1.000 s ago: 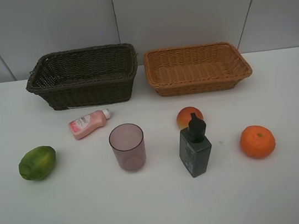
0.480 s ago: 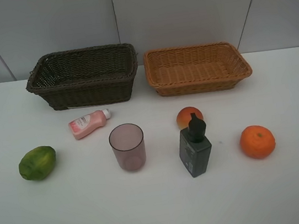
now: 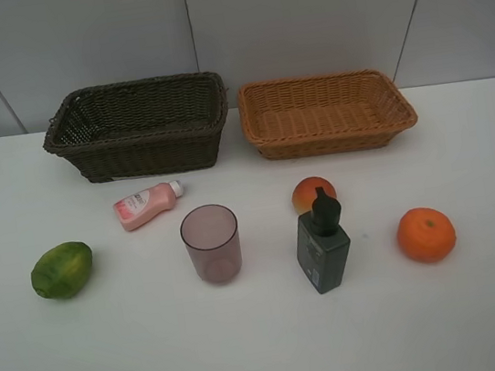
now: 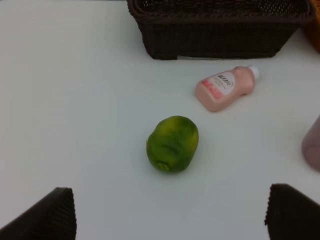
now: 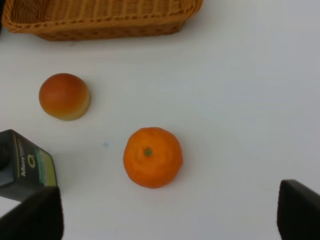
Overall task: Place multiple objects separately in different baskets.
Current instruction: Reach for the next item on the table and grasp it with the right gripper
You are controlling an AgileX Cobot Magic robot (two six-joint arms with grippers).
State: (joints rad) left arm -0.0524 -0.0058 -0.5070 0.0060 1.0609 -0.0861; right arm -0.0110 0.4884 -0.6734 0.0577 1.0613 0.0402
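white table (image 3: 272, 357), six items, all lying outside the baskets.
far row: dark brown basket (image 3: 151, 157) on the left, light orange-tan basket (image 3: 332, 144) just beside it on the right.
near the dark basket: pink squeeze bottle (image 3: 147, 205), on its side.
near row, left to right: green oval fruit (image 3: 61, 270); mauve cup (image 3: 211, 244) (upright, mouth up); dark green pump bottle (image 3: 323, 247), with the red-yellow peach-like fruit (image 3: 309, 193) just behind it; orange (image 3: 425, 234).
left gripper (image 4: 170, 215): jaws spread wide, released, facing the green oval fruit.
right gripper (image 5: 165, 215): jaws spread wide, released, facing the orange.

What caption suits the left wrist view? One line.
Open left tool facing a green fruit, with pink bottle and dark basket beyond.
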